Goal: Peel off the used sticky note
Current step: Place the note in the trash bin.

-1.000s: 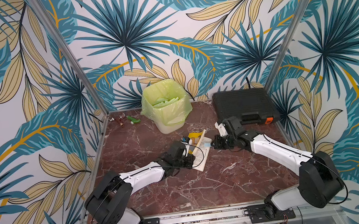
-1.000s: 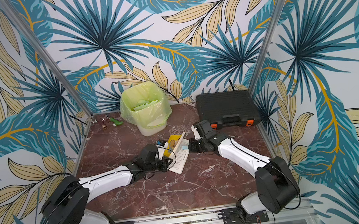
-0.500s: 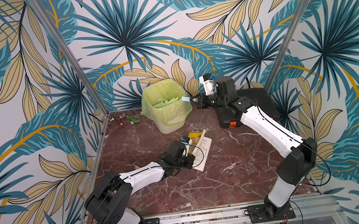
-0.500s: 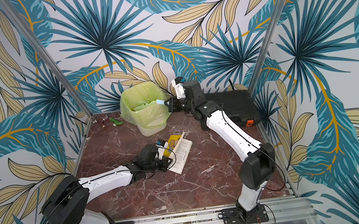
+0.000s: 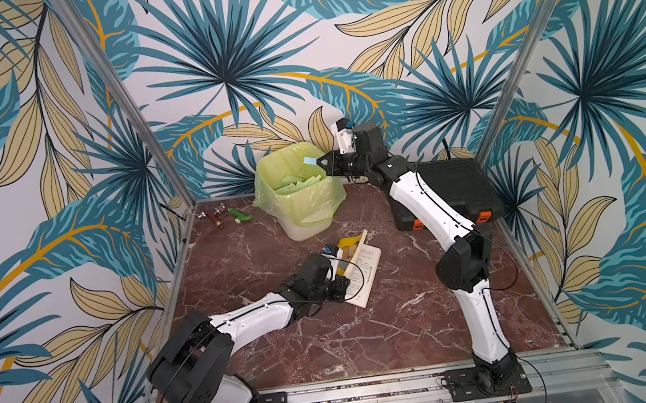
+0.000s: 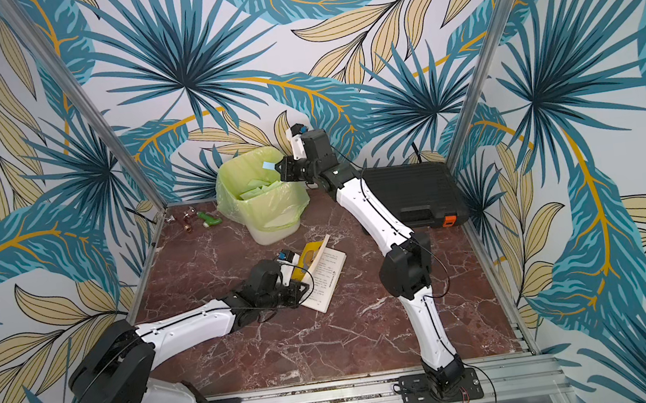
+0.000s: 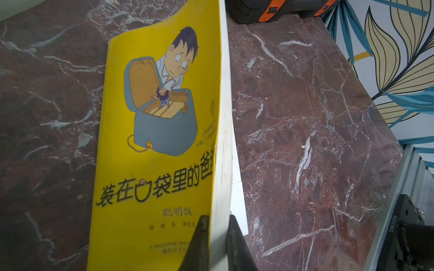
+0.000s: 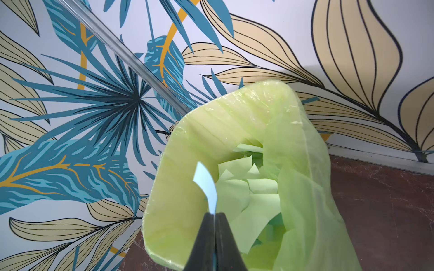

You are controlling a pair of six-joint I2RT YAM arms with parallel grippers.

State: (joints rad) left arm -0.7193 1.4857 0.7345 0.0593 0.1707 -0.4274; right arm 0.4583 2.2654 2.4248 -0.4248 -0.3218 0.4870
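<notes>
The sticky note (image 8: 206, 185) is a small pale blue slip, curled, pinched at one end by my right gripper (image 8: 214, 214), which is shut on it. In both top views the note (image 5: 310, 160) (image 6: 267, 164) hangs off the right gripper (image 5: 322, 161) (image 6: 278, 166) above the rim of the green-lined bin (image 5: 305, 209) (image 8: 176, 187). Several green paper slips lie inside. The yellow-covered book (image 5: 365, 272) (image 7: 159, 140) lies open mid-table. My left gripper (image 5: 344, 287) (image 7: 218, 218) is shut on its raised cover and pages.
A black tool case (image 5: 450, 191) with orange latches sits at the back right, behind my right arm. Small brass fittings (image 5: 214, 218) and a green piece (image 5: 241, 216) lie at the back left corner. Patterned walls close in three sides.
My right arm has swung from beside the book up and back to the bin, carrying the blue note. The left arm and the book have not moved.
</notes>
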